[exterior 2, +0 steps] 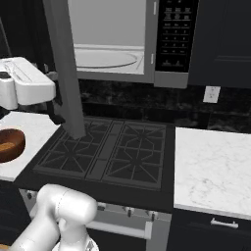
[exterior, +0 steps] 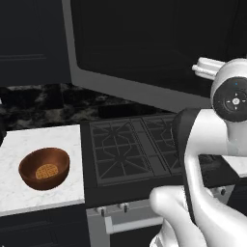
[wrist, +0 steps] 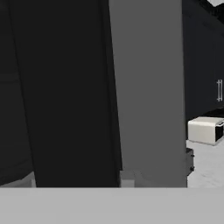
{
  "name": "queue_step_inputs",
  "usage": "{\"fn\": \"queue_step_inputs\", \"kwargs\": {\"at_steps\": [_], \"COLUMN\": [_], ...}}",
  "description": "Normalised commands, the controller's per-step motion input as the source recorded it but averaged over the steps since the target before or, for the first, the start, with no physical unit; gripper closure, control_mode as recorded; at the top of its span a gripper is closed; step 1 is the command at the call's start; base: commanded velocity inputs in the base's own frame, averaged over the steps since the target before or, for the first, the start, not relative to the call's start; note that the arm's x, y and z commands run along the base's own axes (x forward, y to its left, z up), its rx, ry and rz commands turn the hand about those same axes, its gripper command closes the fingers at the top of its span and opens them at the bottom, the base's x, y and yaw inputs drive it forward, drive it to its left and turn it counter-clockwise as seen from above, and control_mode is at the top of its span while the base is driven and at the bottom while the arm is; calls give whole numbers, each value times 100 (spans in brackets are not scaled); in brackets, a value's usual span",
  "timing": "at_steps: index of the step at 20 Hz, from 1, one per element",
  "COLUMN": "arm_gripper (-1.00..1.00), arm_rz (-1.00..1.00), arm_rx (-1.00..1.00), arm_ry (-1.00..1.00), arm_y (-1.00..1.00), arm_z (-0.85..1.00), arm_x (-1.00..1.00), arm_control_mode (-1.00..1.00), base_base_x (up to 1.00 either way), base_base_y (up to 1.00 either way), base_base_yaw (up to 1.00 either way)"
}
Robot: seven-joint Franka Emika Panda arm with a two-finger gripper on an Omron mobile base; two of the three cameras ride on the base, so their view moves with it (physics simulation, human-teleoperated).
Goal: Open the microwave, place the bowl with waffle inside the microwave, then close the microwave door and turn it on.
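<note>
White arm links are crowding the lower right of the left base view and the lower left of the right base view, with the hand rising toward the microwave door (exterior: 144,53). That door is standing swung wide open, filling the upper middle and right of the left base view and showing edge-on as a grey upright slab in the upper left of the right base view. Behind it the microwave (exterior 2: 130,41) is showing its pale cavity and round turntable at the top centre, black button panel to the right.

Below, the dark stove (exterior: 132,147) is sitting between two pale worktop (exterior: 43,140) sections. On the left section, in the lower left of the left base view, the bowl (exterior: 44,168) is resting upright with the waffle (exterior: 47,171) lying flat inside it.

Whether the pincer is spread or pinched cannot be told. Judging from this, the bowl is lying down and to the left of the hand, well apart from it, with open room above it; the open door's lower edge is hanging between bowl and cavity, so the carry will likely need to pass around it.
</note>
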Motion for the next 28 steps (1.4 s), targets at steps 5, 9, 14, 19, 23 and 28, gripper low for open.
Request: {"fn": "queue_step_inputs", "kwargs": {"at_steps": [5,9,14,19,23,28], "arm_gripper": [100,100,-100,-100,-100,-100], "arm_rz": [3,0,1,3,0,2], "arm_rx": [-3,0,0,0,0,4], "arm_ry": [1,1,0,0,0,0], "arm_y": [61,57,54,31,4,0], "arm_z": [-25,-9,-13,-11,-16,0], "arm_x": [-59,-38,-32,-30,-48,-63], "arm_control_mode": [-100,-100,-100,-100,-100,-100], "base_base_x": [0,0,0,0,0,0], "base_base_y": [0,0,0,0,0,0], "base_base_yaw": [0,0,0,0,0,0]}}
